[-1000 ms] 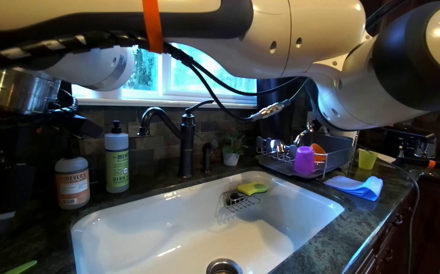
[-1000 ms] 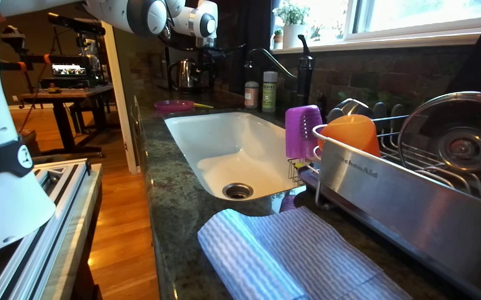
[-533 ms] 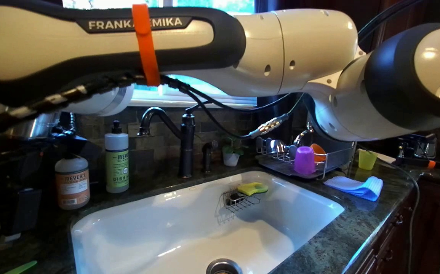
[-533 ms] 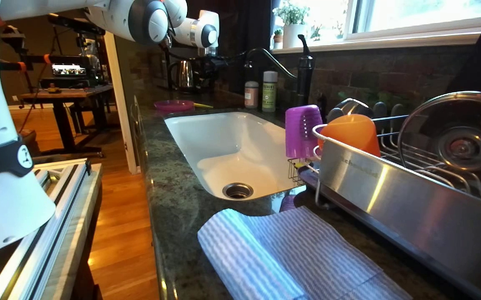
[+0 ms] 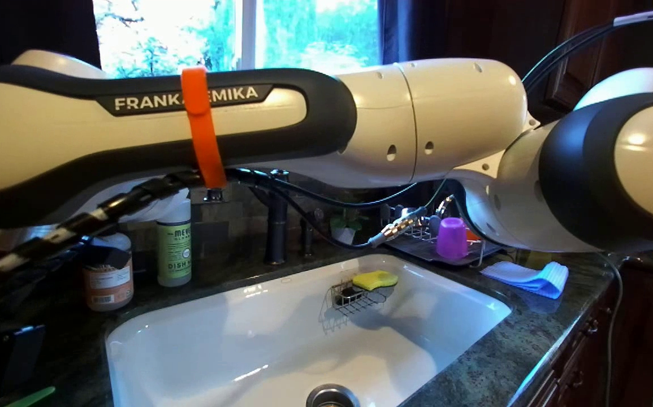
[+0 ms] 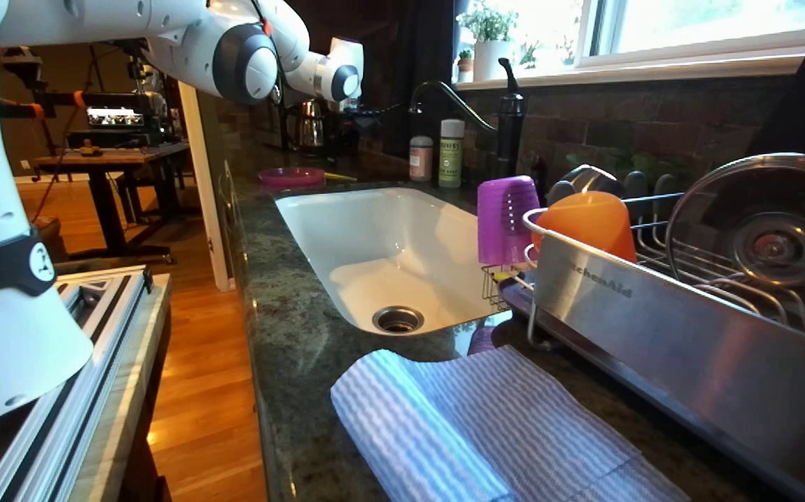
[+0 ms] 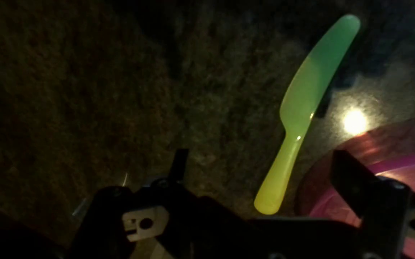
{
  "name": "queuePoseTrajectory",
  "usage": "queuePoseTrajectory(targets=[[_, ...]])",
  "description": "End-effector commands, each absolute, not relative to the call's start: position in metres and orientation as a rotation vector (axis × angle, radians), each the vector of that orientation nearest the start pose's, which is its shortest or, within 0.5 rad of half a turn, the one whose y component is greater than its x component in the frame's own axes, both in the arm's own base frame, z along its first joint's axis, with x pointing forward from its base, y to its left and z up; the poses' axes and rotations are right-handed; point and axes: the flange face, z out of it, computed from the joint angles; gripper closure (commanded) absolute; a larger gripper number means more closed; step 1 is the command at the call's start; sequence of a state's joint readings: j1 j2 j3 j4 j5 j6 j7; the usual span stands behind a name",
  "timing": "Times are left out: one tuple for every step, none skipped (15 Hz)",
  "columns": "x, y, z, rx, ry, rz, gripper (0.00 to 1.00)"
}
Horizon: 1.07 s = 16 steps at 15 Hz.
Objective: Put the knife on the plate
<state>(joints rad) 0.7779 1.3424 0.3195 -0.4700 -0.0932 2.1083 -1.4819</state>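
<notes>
The knife is plastic, with a green blade and a yellow handle. In the wrist view the knife (image 7: 300, 108) lies on the dark countertop, tilted, its handle end toward me. It also shows in both exterior views (image 5: 32, 397) (image 6: 339, 176). The pink plate (image 7: 408, 162) is just right of it in the wrist view, partly hidden by a finger; the plate (image 6: 290, 177) shows in an exterior view at the far end of the sink. My gripper (image 7: 260, 153) is open and empty above the counter. The knife handle appears between its fingers, the right finger over the plate's edge.
The white sink (image 5: 202, 333) lies beside the knife. Two soap bottles (image 5: 173, 254) (image 6: 420, 159) and the faucet (image 5: 277, 237) stand behind it. A dish rack (image 6: 625, 307) with cups and a striped cloth (image 6: 486, 418) are at the opposite end.
The arm has moved down toward the counter over the last second, in both exterior views. The knife and the plate have stayed in place.
</notes>
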Motion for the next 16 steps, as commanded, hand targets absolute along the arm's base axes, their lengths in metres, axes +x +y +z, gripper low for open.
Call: queuePoseTrajectory(targets=[[0.519,0.657,0.243,1.116,3.013,0.666,0.00],[0.515,0.661,0.243,1.080,3.032,0.682,0.00],[0.511,0.664,0.243,1.052,3.049,0.692,0.00],[0.508,0.666,0.243,1.024,3.063,0.699,0.00],[0.506,0.667,0.242,0.999,3.075,0.701,0.00],[0.504,0.668,0.242,0.981,3.082,0.702,0.00],[0.503,0.669,0.241,0.969,3.087,0.709,0.00],[0.503,0.670,0.241,0.961,3.093,0.711,0.00],[0.502,0.670,0.241,0.953,3.100,0.711,0.00],[0.502,0.670,0.241,0.945,3.101,0.713,0.00],[0.502,0.670,0.240,0.940,3.099,0.715,0.00],[0.502,0.670,0.240,0.945,3.083,0.716,0.00],[0.503,0.670,0.240,0.951,3.074,0.718,0.00],[0.503,0.671,0.240,0.954,3.066,0.720,0.00],[0.503,0.670,0.240,0.958,3.068,0.719,0.00],[0.503,0.670,0.238,0.964,3.072,0.711,0.00]])
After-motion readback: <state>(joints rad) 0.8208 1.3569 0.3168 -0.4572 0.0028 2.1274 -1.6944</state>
